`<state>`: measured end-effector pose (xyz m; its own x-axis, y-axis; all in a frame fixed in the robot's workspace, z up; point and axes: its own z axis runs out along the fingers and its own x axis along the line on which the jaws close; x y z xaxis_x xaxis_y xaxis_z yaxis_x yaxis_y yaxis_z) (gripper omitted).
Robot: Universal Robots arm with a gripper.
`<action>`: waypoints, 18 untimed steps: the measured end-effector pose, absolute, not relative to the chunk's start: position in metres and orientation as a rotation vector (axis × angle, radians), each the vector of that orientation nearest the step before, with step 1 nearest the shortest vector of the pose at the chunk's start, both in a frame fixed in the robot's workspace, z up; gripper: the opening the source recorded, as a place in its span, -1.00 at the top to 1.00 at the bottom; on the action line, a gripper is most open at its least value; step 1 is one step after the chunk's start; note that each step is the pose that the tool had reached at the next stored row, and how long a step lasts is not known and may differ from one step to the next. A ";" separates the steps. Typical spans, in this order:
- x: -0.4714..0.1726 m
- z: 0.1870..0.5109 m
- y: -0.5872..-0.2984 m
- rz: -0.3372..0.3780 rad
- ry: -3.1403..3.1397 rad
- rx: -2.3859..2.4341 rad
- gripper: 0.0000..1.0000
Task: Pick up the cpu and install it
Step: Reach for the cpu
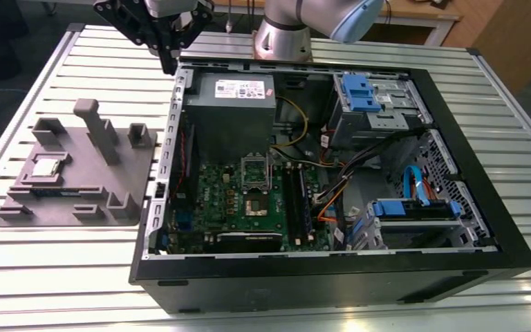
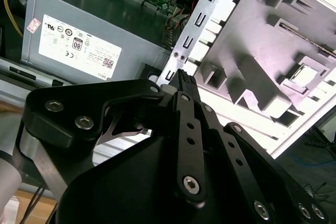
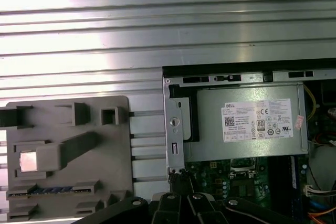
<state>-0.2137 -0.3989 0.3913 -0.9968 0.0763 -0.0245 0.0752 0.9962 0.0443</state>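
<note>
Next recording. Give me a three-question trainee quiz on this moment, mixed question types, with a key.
1. True or false: the small square silver-topped cpu lies in the grey moulded plastic tray.
2. The black gripper is above: A) the tray; B) the open black computer case's corner beside the grey metal power-supply box; C) the blue drive bays.
3. Fill in: the tray sits on the exterior view's ____ of the case.
Key: 1 true; 2 B; 3 left.
</note>
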 end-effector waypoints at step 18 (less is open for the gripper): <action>-0.218 0.391 -0.399 0.068 3.112 0.118 0.79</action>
